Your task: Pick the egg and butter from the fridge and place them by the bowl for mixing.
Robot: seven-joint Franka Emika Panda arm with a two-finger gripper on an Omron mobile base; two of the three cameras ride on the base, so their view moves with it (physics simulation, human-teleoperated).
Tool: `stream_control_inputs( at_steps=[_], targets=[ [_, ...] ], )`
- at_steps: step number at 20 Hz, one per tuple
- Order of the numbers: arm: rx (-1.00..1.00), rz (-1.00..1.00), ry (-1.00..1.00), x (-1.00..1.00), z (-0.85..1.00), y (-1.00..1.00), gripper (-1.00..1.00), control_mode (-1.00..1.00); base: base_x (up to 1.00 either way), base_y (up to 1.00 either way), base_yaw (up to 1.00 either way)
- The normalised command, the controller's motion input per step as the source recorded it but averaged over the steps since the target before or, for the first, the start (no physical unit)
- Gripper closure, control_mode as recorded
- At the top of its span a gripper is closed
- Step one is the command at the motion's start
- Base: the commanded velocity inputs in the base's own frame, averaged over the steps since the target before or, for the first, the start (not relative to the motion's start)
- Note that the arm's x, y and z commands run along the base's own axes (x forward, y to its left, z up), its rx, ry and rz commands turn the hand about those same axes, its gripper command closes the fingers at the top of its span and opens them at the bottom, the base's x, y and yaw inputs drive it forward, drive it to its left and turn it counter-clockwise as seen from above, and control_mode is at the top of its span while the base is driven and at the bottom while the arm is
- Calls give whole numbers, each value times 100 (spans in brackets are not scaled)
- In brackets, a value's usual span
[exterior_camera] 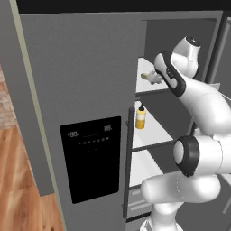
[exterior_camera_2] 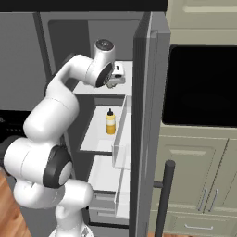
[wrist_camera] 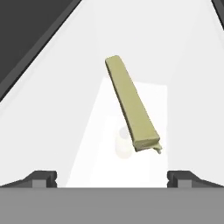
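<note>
Arm reaching into the open fridge [exterior_camera: 90, 90], butter next for pickup.

The butter [wrist_camera: 131, 105] lies on the upper white shelf [wrist_camera: 183, 65], just ahead of the gripper [wrist_camera: 112, 177], whose jaws stand spread wide, holding nothing. The stick looks light, narrow and likely soft and slippery; best pinched across its short width near the middle.

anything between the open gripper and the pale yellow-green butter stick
Nothing: in the hand view only bare white fridge shelf separates the gripper from the pale yellow-green butter stick.
</note>
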Motion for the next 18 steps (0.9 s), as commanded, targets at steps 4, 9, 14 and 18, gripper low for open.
stream_control_inputs(
  at_steps=[4, 9, 14, 18],
  targets=[
    [0, 3, 0, 33, 0, -1, -100, -100, 0, 0, 0],
    [0, 1, 0, 22, -4, 0, -100, -100, 0, 0, 0],
    [0, 0, 0, 30, -2, 0, -100, -100, 0, 0, 0],
    [0, 0, 0, 25, -6, 0, -100, -100, 0, 0, 0]
  ],
)
